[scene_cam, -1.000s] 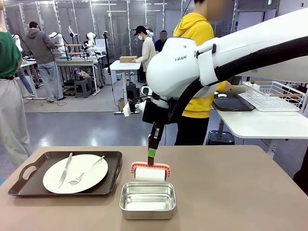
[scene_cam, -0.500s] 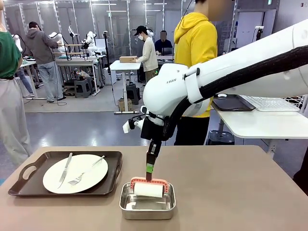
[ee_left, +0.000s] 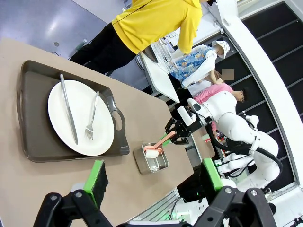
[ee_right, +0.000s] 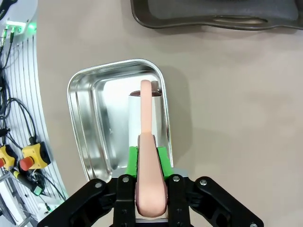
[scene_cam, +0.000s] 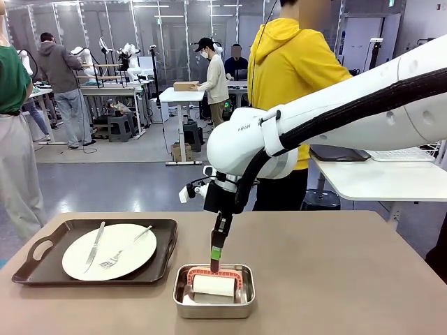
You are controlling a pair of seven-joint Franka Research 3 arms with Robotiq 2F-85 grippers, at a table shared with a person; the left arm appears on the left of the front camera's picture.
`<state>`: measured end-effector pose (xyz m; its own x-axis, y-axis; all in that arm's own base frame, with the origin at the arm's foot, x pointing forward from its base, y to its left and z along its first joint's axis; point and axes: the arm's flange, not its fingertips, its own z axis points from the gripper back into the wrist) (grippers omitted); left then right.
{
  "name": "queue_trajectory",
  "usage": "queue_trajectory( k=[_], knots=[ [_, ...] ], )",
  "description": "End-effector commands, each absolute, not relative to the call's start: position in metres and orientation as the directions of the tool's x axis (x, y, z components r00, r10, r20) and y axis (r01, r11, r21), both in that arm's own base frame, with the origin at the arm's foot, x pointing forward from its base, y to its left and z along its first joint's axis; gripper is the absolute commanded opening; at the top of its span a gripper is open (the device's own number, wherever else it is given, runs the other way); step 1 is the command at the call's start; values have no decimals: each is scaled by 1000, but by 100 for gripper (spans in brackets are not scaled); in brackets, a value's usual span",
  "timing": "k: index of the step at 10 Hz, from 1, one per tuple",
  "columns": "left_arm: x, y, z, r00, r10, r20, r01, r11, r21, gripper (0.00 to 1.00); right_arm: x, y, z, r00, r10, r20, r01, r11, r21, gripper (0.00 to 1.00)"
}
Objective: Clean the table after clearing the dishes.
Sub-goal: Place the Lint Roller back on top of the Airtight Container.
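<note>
— Dishes [scene_cam: 109,251], location?
— One plate with cutlery, on a tray [scene_cam: 52,271], near left of the worktop [scene_cam: 335,279].
— Right tool [scene_cam: 215,261]?
— Pads [ee_right: 161,158] closely flank the roller [scene_cam: 213,285] handle. Roller lies in the steel pan [scene_cam: 213,310], near centre. Grip cannot be told.
— Left tool [ee_left: 154,177]?
— Wide open, empty.

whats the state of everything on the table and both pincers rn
white lint roller with pink handle: lying inside square steel pan, which sits upright
round white plate: on dark brown tray, silver knife and fork lying across it
left pincer: open, empty
right pincer: around the pink handle, clamped or loose unclear
</note>
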<state>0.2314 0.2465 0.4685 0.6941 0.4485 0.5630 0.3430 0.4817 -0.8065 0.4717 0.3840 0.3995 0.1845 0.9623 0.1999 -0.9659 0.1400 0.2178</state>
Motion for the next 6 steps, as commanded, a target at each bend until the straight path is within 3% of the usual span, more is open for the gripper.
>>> queue_trajectory(
  k=[1,2,3,4,6],
  knots=[
    [229,248,471,690,449,568,350,480,-804,100,476,384,402,153,959,239,-965,93,244,46],
    [229,248,471,690,449,568,350,480,-804,100,477,383,404,144,961,237,-968,87,236,64],
    [229,248,471,690,449,568,350,480,-804,100,476,383,406,142,962,232,-973,92,212,89],
    [229,248,471,690,449,568,350,480,-804,100,475,383,404,134,964,231,-972,84,218,100],
    [229,248,471,690,449,568,350,480,-804,100,473,381,406,124,965,232,-972,71,224,100]
  ],
)
